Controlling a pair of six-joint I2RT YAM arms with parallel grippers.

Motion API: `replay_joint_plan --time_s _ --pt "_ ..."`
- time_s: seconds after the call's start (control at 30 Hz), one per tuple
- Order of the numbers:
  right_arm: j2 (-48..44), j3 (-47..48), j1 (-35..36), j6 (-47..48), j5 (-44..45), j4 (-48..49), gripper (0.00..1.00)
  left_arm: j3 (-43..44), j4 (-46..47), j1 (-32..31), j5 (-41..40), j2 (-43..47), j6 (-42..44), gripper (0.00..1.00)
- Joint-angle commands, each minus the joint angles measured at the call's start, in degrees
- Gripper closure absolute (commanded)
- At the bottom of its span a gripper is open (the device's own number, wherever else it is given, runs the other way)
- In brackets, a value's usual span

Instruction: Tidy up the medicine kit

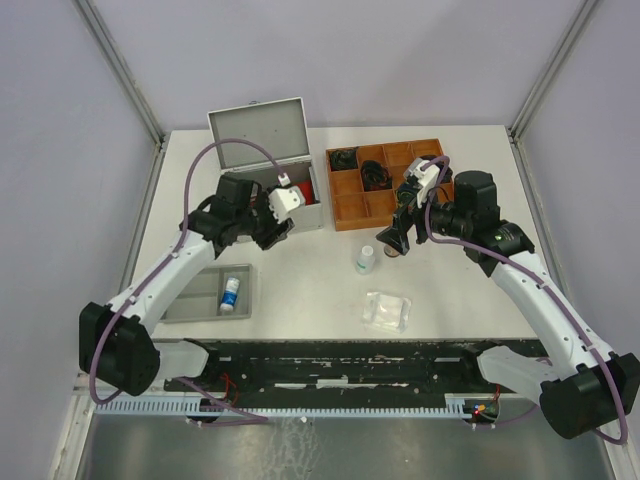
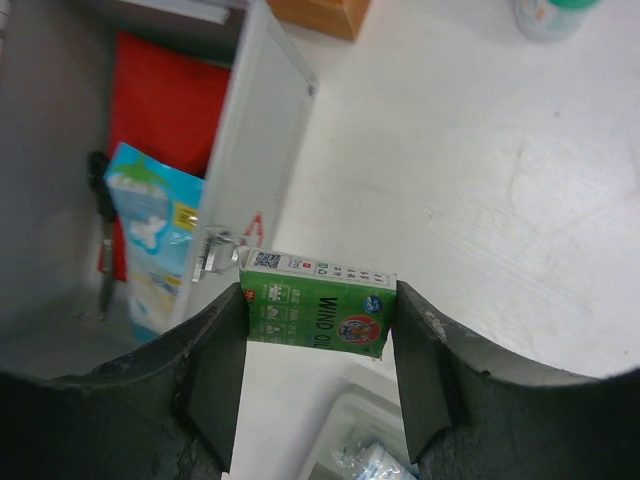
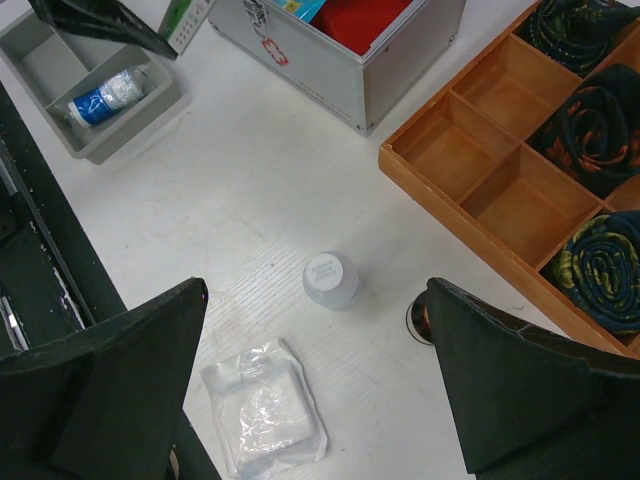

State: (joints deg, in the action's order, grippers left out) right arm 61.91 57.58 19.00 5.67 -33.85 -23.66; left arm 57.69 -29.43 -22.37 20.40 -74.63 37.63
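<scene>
Pale lilac walls close in a matt white surface (image 1: 480, 290) with a faint wood grain. At its far side, left of centre, stands the medicine kit (image 1: 262, 135), a silver-grey boxy metal case with its flat lid raised. A red fabric pouch (image 2: 170, 100) and a glossy blue-and-white sachet (image 2: 155, 235) lie inside. Just beside it on the right, not touching, sits a brown wooden tray (image 1: 350, 205) cut into square compartments, several holding dark patterned rolls of cloth (image 3: 600, 265). A shallow grey plastic tray (image 1: 195, 300) rests near the left edge, with a small clear bottle with a blue label (image 1: 231, 291) lying in it.

The left arm's fingers (image 2: 215, 380), black and blocky, pinch a small green cardboard carton (image 2: 318, 312) by its two ends, close to the kit's front wall. The right arm's fingers (image 3: 130, 350) are spread wide above the surface with nothing between them. Below them lies a crinkled clear plastic packet (image 3: 262, 405) and a small round white-capped bottle (image 3: 330, 278), standing upright.
</scene>
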Motion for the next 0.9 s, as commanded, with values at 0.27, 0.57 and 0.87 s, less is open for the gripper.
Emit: replay_joint_plan --time_s 0.27,0.57,0.87 --pt "0.12 2.82 -0.36 1.25 3.42 -1.89 0.01 14.44 7.41 0.77 -13.87 -7.29 -13.45 0.44" --pt "1.62 4.08 -0.29 4.37 7.51 -9.9 0.02 19.16 9.2 4.84 -15.11 -18.05 -15.46 0.44" --pt "3.48 3.37 -0.33 4.7 5.73 -10.88 0.03 20.7 8.94 7.73 -12.42 -23.79 -15.67 0.4"
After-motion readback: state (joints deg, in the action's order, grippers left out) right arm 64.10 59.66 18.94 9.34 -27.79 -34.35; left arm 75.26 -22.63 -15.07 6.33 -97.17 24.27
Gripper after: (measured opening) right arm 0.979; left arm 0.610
